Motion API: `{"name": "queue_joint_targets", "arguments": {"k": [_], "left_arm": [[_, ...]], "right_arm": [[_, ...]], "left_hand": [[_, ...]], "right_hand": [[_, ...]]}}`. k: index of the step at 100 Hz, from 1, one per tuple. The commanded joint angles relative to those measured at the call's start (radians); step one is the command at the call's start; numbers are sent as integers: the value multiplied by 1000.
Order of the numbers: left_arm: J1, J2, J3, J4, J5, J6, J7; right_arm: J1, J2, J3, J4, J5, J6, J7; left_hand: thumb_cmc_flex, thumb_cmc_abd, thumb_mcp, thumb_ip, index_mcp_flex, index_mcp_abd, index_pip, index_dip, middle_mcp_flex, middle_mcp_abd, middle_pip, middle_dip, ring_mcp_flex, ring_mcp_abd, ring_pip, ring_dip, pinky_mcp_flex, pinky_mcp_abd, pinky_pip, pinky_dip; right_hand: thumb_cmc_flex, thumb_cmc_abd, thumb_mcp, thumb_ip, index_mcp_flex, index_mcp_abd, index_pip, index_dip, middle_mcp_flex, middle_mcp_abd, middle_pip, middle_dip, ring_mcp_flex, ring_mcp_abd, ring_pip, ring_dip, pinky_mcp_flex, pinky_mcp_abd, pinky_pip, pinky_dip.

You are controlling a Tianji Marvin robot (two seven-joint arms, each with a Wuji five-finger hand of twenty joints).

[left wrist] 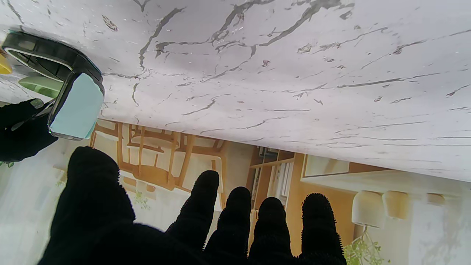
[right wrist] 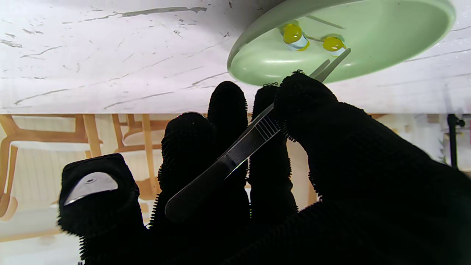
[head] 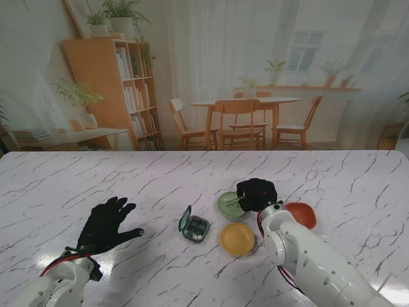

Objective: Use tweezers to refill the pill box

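Observation:
My right hand [head: 256,194], in a black glove, is shut on steel tweezers [right wrist: 235,154]. Their tips reach into the green dish [right wrist: 386,48], right beside two yellow pills [right wrist: 292,34]. In the stand view this hand hangs over the green dish [head: 227,206]. The pill box [head: 194,227] stands open between my hands, its lid tilted up; the left wrist view shows its pale blue lid [left wrist: 76,106]. My left hand [head: 107,224] is held above the table to the left of the box, fingers spread, holding nothing.
A yellow dish [head: 237,238] lies nearest to me beside the box, and a red dish [head: 301,213] sits to the right of my right forearm. The marble table [head: 96,185] runs wide to both sides.

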Motion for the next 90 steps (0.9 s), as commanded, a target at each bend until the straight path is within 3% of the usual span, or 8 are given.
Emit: {"name": "queue_joint_targets", "arguments": {"k": [1,70,90], "left_arm": [[9,-5,-1,7,-7,-27,-5],[16,-7,-7,10,-18,-30,-1],[18,-7,-9,10,-17,-28,-1]], "right_arm": [[1,-12,-8,6,6,6,-3],[29,-27,-48,39,31,41,-15],[35,-21,-54,32,26,41,11]], "left_hand": [[-33,35,-20,13,14,6,1,-10,-3,-7,-6,0,-23,-23,0,-7,-6,-32,9,6],[-28,31,-20,13,18,9,4,-9,-1,-3,-1,0,-21,-22,6,-7,-6,-33,17,10],[-26,26,-20,14,17,8,3,-10,-1,-5,0,0,-21,-21,7,-7,-5,-33,18,11]], "right_hand": [[-1,1,42,-45,19,-40,64,4,8,36,16,6,1,-102,19,16,9,-584,99,6],[15,27,37,-40,69,-53,98,24,42,37,55,15,39,-115,50,19,50,-601,127,9],[14,43,37,-29,93,-70,124,49,47,38,78,23,39,-109,60,19,46,-596,136,9]]}}
